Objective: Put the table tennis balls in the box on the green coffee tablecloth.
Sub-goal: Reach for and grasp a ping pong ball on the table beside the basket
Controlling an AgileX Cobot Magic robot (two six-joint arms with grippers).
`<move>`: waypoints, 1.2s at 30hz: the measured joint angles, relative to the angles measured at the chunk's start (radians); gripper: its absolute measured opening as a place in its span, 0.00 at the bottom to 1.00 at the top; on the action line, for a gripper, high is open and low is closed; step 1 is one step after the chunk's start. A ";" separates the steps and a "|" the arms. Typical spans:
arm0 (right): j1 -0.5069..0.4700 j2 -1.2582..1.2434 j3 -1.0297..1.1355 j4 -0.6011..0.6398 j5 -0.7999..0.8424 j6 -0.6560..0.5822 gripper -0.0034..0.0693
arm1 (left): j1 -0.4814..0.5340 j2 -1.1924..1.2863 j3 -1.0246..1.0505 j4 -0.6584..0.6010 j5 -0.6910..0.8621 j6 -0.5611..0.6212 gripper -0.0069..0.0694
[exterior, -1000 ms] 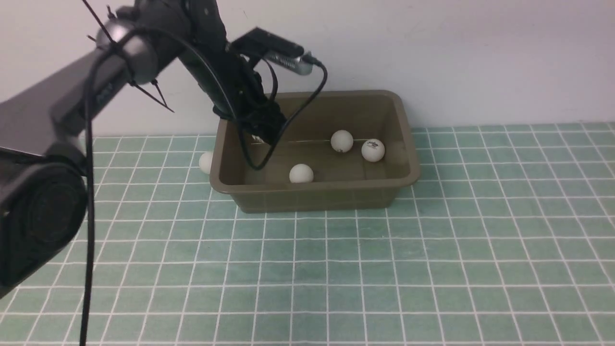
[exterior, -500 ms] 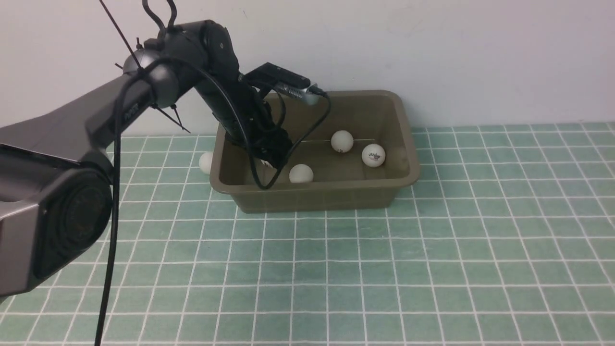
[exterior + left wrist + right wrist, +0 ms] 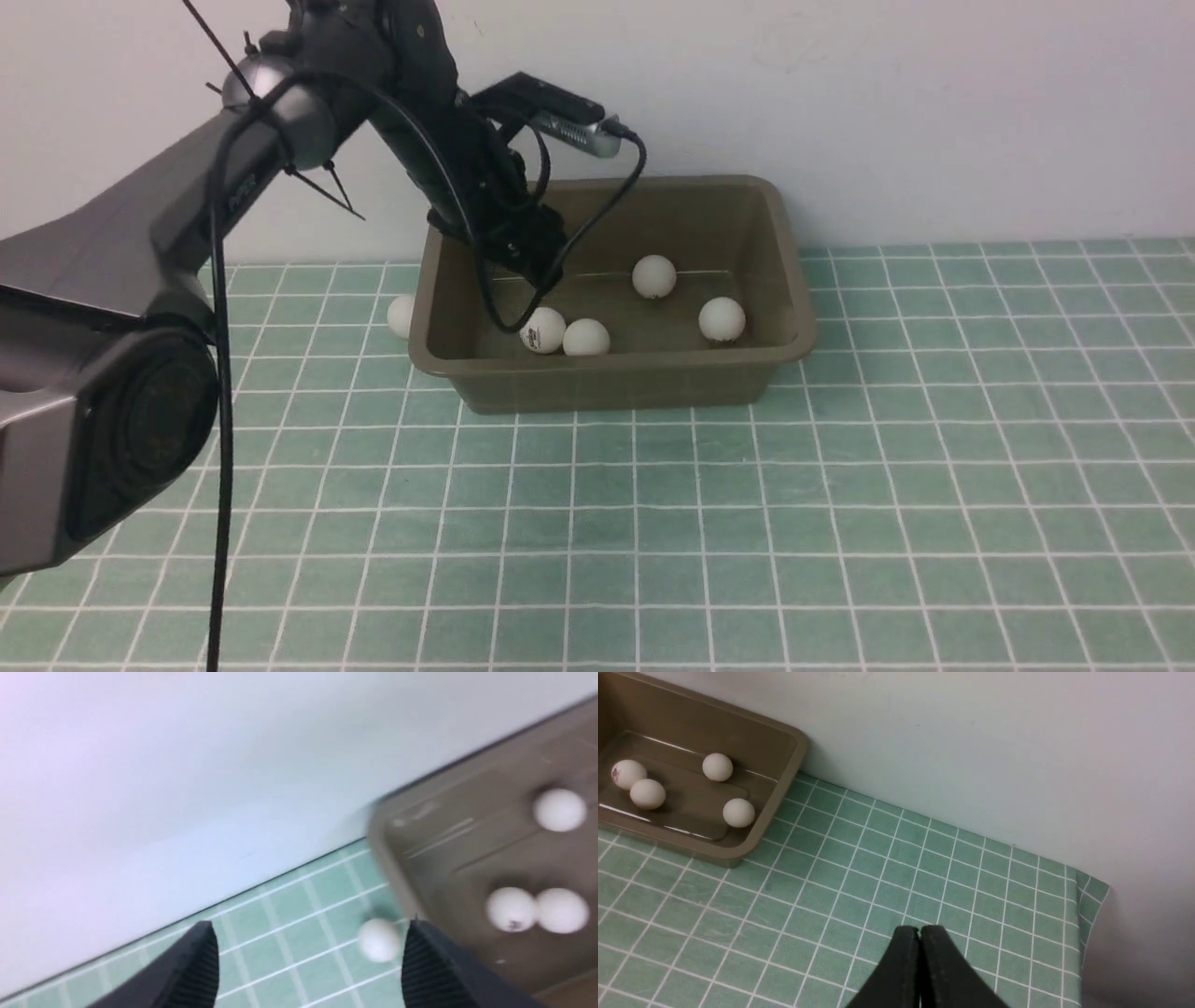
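Observation:
The olive-brown box [image 3: 789, 280] stands on the green checked tablecloth [image 3: 653, 523] against the wall. Several white balls lie in it: one with a logo [image 3: 542, 329] beside another [image 3: 585, 337] at the near wall, one [image 3: 653, 276] further back, one [image 3: 722, 319] to the right. One more ball [image 3: 400, 315] lies on the cloth just left of the box; it also shows in the left wrist view [image 3: 379, 940]. My left gripper [image 3: 523, 252] hangs over the box's left end, open and empty, its fingers [image 3: 196, 961] spread wide. My right gripper [image 3: 920, 929] is shut and empty over the cloth, right of the box [image 3: 784, 765].
A white wall [image 3: 934, 112] runs right behind the box. The cloth's right edge [image 3: 1092, 914] drops off near the right gripper. The left arm's cable [image 3: 495, 308] dangles above the box.
My left gripper dipped into the box, let go of a logo ball that now lies beside the near-wall ball, then rose. The two right-hand balls rolled a little.

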 joint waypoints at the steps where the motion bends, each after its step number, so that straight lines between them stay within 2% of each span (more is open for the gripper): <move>1: 0.000 0.000 0.000 0.000 0.000 0.000 0.03 | 0.014 -0.007 0.005 -0.003 0.001 0.000 0.71; 5: 0.000 0.000 0.000 0.000 0.000 0.000 0.03 | 0.082 -0.046 0.073 -0.006 0.001 0.008 0.71; 10: 0.000 0.000 0.000 0.000 0.000 0.000 0.03 | 0.176 -0.088 0.279 -0.013 0.001 0.028 0.71; 16: 0.000 0.000 0.000 0.000 0.000 0.000 0.02 | 0.250 -0.089 0.465 -0.110 -0.002 0.179 0.71; 21: 0.000 0.000 0.000 0.000 0.000 0.000 0.02 | 0.332 -0.089 0.569 -0.287 -0.007 0.438 0.71; 24: 0.000 0.000 0.000 0.000 0.000 0.000 0.02 | 0.383 -0.086 0.613 -0.434 -0.038 0.648 0.71; 26: 0.000 0.000 0.000 0.001 0.000 0.000 0.02 | 0.411 -0.056 0.620 -0.579 -0.059 0.838 0.71; 28: 0.000 0.000 0.000 0.006 0.000 0.000 0.02 | 0.416 -0.034 0.621 -0.651 -0.059 0.936 0.71; 31: 0.000 0.000 0.000 0.022 0.000 0.000 0.02 | 0.412 0.036 0.621 -0.804 -0.055 1.174 0.71; 36: 0.000 0.000 0.000 0.047 0.000 0.000 0.02 | 0.387 0.167 0.621 -0.883 -0.056 1.474 0.71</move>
